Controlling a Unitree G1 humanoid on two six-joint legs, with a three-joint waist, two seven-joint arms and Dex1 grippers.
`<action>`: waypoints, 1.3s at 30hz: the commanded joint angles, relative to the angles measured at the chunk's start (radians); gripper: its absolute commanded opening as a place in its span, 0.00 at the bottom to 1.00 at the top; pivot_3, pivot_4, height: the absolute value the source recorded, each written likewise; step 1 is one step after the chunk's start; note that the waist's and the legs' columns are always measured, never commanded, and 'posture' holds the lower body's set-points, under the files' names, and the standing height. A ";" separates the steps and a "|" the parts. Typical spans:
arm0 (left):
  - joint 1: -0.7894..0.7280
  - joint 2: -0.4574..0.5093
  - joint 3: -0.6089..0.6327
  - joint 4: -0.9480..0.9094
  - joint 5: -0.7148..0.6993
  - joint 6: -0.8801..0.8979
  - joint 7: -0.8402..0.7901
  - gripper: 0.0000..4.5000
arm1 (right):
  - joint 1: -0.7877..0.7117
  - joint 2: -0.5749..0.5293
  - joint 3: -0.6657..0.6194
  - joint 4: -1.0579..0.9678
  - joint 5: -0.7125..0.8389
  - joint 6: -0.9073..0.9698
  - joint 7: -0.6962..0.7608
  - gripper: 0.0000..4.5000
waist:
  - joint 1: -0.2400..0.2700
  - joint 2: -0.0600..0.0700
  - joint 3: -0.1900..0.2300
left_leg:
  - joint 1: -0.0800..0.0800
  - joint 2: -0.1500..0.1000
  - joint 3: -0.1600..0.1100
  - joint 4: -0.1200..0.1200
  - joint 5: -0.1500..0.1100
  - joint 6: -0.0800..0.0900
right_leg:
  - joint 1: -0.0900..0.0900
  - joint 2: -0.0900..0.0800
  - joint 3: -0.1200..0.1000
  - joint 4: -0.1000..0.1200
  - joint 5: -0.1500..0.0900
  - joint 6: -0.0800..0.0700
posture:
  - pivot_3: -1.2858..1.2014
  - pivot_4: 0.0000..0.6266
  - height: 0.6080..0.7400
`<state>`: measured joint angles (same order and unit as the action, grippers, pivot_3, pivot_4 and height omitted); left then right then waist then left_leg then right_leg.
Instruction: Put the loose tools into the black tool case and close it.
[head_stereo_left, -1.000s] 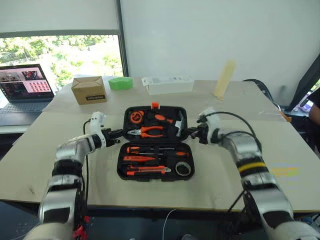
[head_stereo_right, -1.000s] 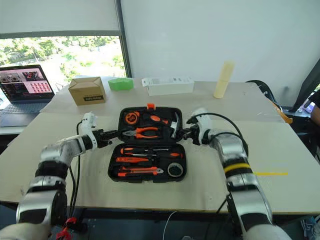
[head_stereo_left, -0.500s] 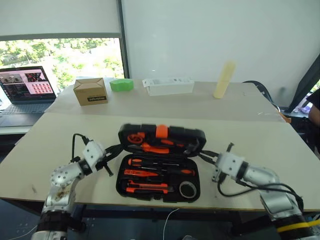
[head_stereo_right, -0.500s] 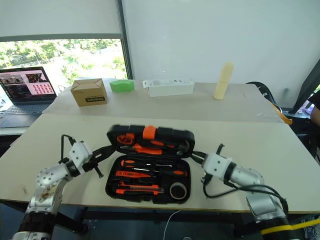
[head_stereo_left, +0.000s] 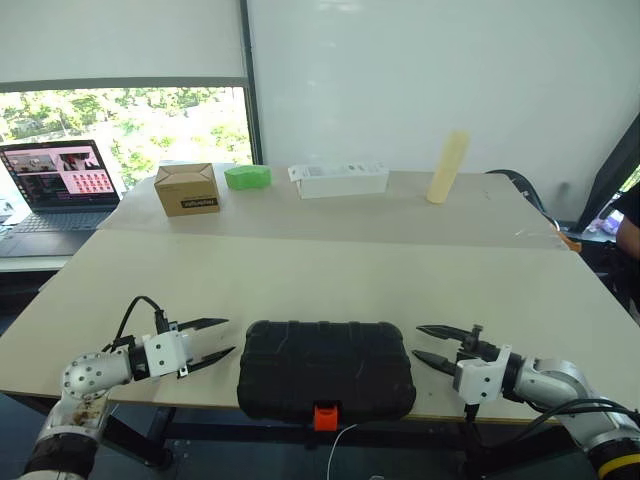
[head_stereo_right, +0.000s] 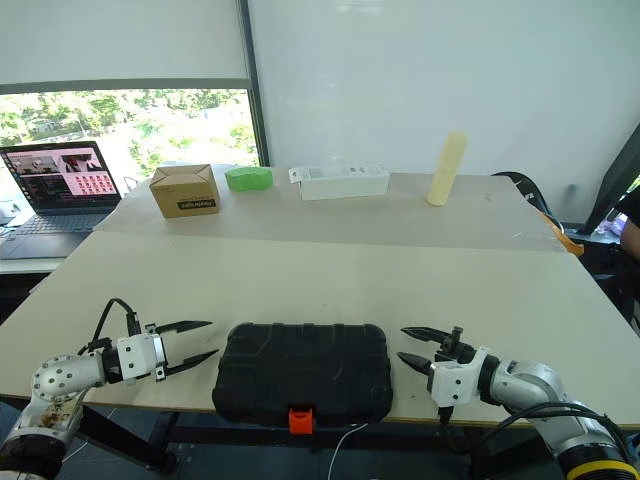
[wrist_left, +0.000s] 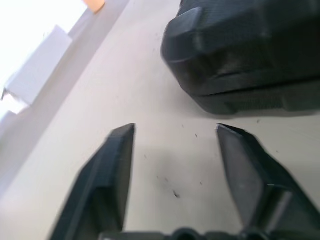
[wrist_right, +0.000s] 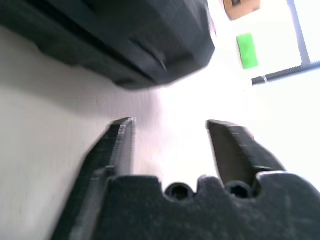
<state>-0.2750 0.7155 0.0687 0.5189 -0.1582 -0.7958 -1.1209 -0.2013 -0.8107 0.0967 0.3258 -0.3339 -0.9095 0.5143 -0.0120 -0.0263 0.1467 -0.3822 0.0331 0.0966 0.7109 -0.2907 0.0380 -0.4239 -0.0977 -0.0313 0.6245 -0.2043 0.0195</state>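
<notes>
Now black tool case (head_stereo_left: 326, 367) shut, contents hidden, left gripper (head_stereo_left: 214, 341) and right gripper (head_stereo_left: 432, 346) jaws apart, empty

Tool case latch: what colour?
Orange, on the closed black tool case; the latch shows best in the left eye view.

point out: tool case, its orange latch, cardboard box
black tool case (head_stereo_left: 325, 365), left eye view, middle of closed lid.
orange latch (head_stereo_left: 324, 416), left eye view, front edge tab.
cardboard box (head_stereo_left: 187, 189), left eye view, front face.
</notes>
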 joint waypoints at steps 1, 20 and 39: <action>-0.033 0.018 0.010 0.035 -0.026 0.053 0.010 0.98 | -0.009 -0.025 -0.014 0.008 0.037 0.008 0.001 0.94 | -0.001 0.000 0.000 | 0.000 0.000 0.000 0.000 0.000 0.000 | 0.000 0.000 0.000 0.000 0.000 0.000 | 0.52 0.24 1.00; -0.332 -0.040 -0.090 0.037 -0.086 0.674 -0.104 0.11 | 0.545 -0.246 0.010 -0.864 0.672 0.877 0.404 0.00 | 0.022 -0.007 -0.001 | -0.002 0.000 -0.003 0.002 -0.001 0.002 | 0.000 0.002 0.000 -0.001 -0.001 0.001 | 0.52 0.24 1.00; -0.493 -0.119 -0.188 0.200 0.002 0.743 -0.275 0.01 | 0.042 0.164 0.248 -0.789 0.438 1.248 0.256 0.00 | 0.013 -0.015 0.002 | -0.008 0.000 -0.005 0.004 -0.001 0.001 | -0.005 0.005 -0.002 0.000 0.000 -0.001 | 0.52 0.24 1.00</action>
<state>-0.7535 0.6061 -0.1196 0.7155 -0.1588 -0.0471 -1.3875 -0.1171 -0.6645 0.3849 -0.4541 0.1155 0.3593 0.7970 0.0014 -0.0417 0.1491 -0.3900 0.0332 0.0915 0.7148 -0.2914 0.0391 -0.4285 -0.0927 -0.0331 0.6247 -0.2047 0.0185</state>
